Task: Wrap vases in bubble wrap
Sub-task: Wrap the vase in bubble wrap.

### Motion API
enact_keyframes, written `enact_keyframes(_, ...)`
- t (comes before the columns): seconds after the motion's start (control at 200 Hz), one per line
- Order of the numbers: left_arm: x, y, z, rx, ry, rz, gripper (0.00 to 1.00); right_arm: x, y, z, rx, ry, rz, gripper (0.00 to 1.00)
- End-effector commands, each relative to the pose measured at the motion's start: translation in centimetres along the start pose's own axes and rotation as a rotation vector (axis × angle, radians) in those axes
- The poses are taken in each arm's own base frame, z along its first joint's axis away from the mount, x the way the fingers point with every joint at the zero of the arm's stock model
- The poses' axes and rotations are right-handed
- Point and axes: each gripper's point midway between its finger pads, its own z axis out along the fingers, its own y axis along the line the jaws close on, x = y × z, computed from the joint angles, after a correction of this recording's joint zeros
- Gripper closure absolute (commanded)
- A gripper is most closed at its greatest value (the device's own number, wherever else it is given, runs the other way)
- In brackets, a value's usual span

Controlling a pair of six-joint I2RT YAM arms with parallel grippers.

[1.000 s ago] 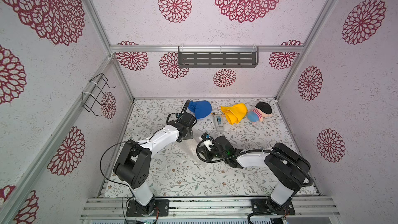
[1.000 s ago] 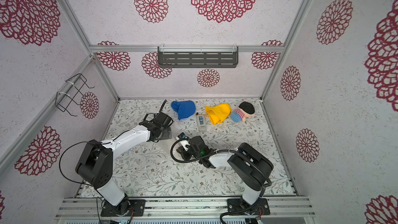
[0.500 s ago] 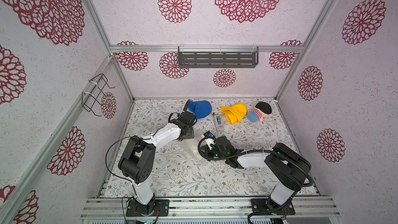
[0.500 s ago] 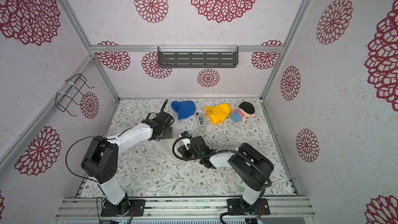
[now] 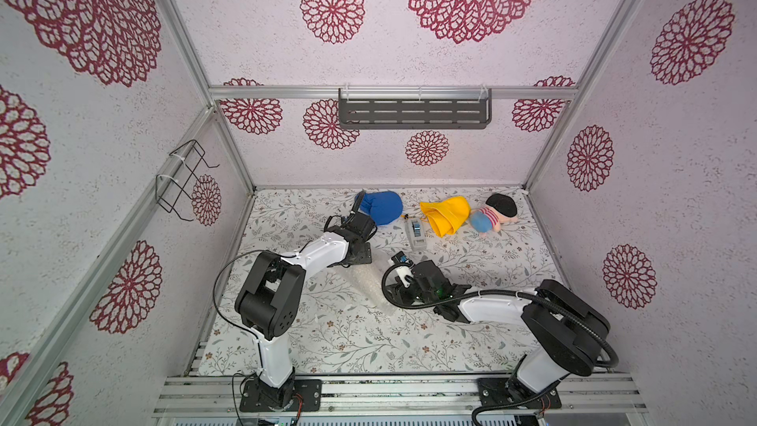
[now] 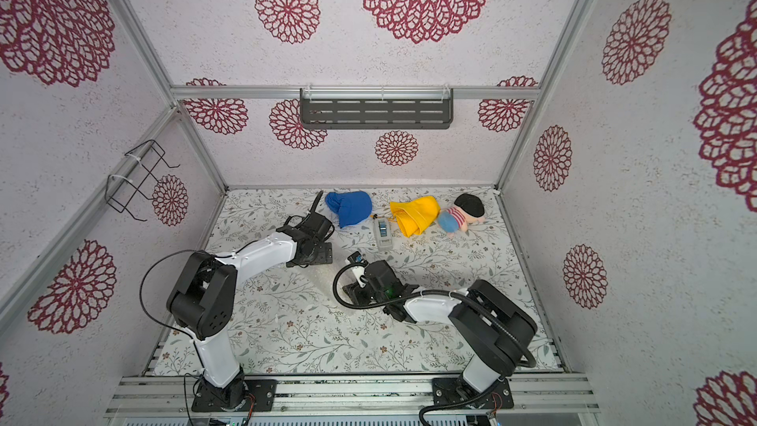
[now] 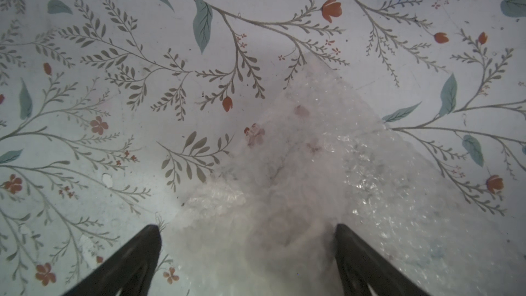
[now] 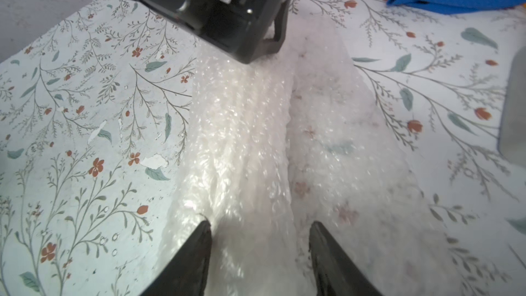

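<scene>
The bubble wrap lies as a clear, crinkly roll on the flowered table between my two arms, also in a top view. The vase is covered by it and shows only as a long pale bulge in the right wrist view. My left gripper hangs open over the far end of the wrap, with its fingers apart on either side. My right gripper is open at the near end, and its fingertips straddle the rolled part.
Along the back of the table lie a blue cloth, a white-grey tape dispenser, a yellow cloth and a plush doll. A grey shelf hangs on the back wall and a wire rack on the left wall.
The right gripper's jaws have spread apart over the wrap. The left arm's elbow has swung a little toward the middle, while its gripper stays over the wrap's far end.
</scene>
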Motion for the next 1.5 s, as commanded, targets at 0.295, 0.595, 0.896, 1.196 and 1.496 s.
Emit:
enact_keyframes(0.295,0.8,0.8,0.6,-0.029,0.025,-0.008,0.03,-2.8,5.3,-0.9,0.021,-0.048,-0.258,0.25)
enact_keyframes(0.595,1.1,1.0,0.9,-0.032,0.046,-0.017,0.03,-2.7,6.3,3.1,0.087,0.005,-0.359,0.25)
enact_keyframes(0.896,1.3,1.3,1.1,-0.029,0.064,-0.024,0.02,0.7,6.2,5.5,0.125,0.106,-0.420,0.32)
enact_keyframes(1.196,1.0,1.3,1.2,-0.031,0.074,-0.026,0.03,2.8,5.0,6.0,0.176,0.160,-0.442,0.33)
enact_keyframes(1.496,0.8,0.9,1.5,-0.027,0.084,-0.019,0.03,0.7,4.6,4.5,0.213,0.110,-0.444,0.20)
